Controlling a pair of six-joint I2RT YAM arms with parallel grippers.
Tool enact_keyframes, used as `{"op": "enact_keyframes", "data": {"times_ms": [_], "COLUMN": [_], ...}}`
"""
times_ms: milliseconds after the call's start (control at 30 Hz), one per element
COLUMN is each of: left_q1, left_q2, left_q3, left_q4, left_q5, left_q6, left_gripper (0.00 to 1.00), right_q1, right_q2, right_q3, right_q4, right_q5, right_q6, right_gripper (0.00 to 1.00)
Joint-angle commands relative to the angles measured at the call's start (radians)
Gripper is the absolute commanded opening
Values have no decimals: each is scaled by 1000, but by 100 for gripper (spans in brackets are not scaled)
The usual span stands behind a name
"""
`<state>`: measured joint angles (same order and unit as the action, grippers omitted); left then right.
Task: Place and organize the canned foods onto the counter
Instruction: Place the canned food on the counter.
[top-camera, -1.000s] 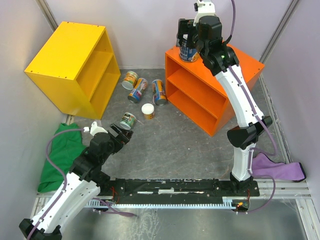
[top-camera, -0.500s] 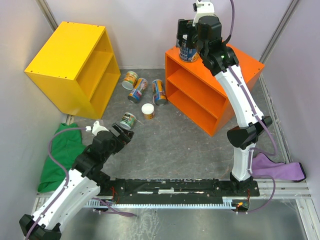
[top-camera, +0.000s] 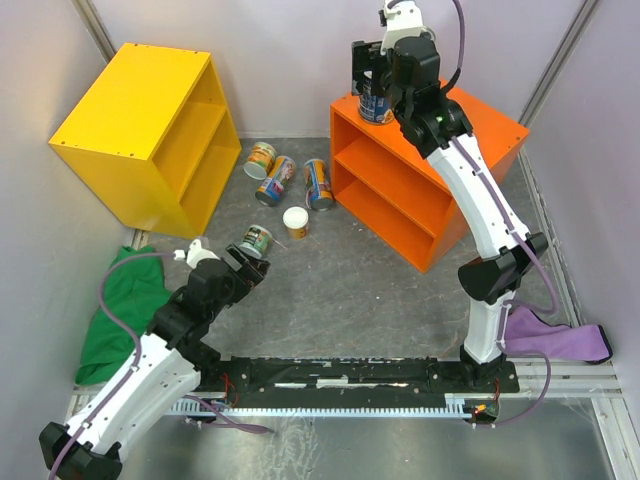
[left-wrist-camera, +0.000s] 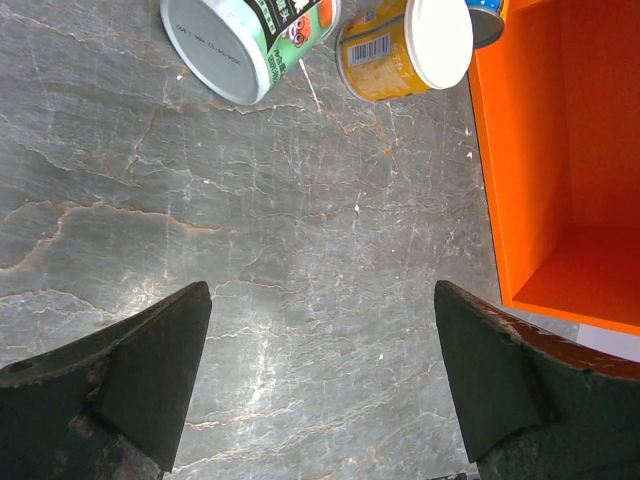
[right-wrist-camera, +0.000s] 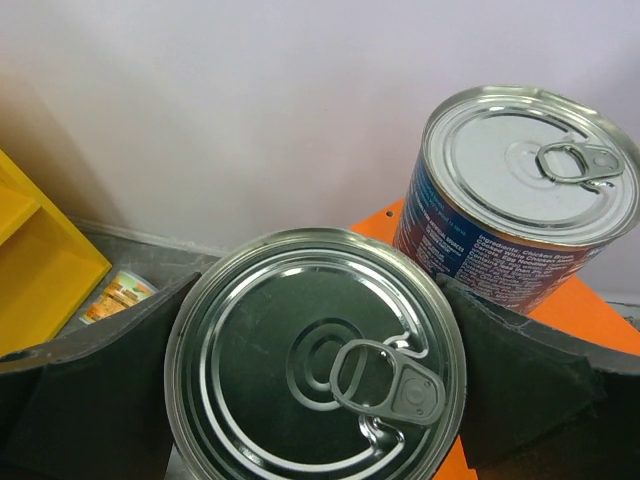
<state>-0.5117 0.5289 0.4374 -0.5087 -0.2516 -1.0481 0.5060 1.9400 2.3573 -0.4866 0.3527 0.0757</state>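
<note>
**While the right gripper (top-camera: 372, 85) straddles a tin on the counter (top-camera: 480, 125), the left gripper (left-wrist-camera: 320, 380) faces the loose cans**

Right jaws are spread fully wide either side of a blue-labelled tin (right-wrist-camera: 315, 370), which stands upright at the counter's far-left corner. I see no squeeze and judge it standing free. A second blue tin (right-wrist-camera: 525, 190) stands upright just behind it.

The left gripper is wide open, empty, low over the table (left-wrist-camera: 300, 220). The green-labelled can (left-wrist-camera: 250, 45) lies on its side straight ahead, base turned toward the fingers, long axis slanting away. The white-lidded yellow can (left-wrist-camera: 405, 45) just beside it crowds that flank. Three more cans (top-camera: 277, 180) lie further off, between the yellow cabinet (top-camera: 140, 120) and the counter. The left arm is far nearer to all of them.
</note>
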Motion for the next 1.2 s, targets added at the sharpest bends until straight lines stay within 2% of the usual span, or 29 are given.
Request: {"op": "enact_keyframes", "data": {"times_ms": [0,367,667,933,1167], "left_q1": [5,5,5,5,5], "left_q2": [17,29,24,1,-1], "left_q3": [24,23,22,13,15], "left_q4": [64,78,78,71,69], "left_q5": [14,15,16,15,18], "left_q6": [29,34,34,23,25], "left_gripper": [98,98,99,98,98], "right_q1": [3,5,4,4,4], "right_q2": [-66,-74,-126,-269,-418], "right_q3": [-21,68,59,-76,-262], "right_q4": [88,86,104,143,148], "right_q5": [11,-19,-29,2,66], "right_q6": [-26,-20,-2,29,52], "right_gripper": [99,99,99,100,92]}}
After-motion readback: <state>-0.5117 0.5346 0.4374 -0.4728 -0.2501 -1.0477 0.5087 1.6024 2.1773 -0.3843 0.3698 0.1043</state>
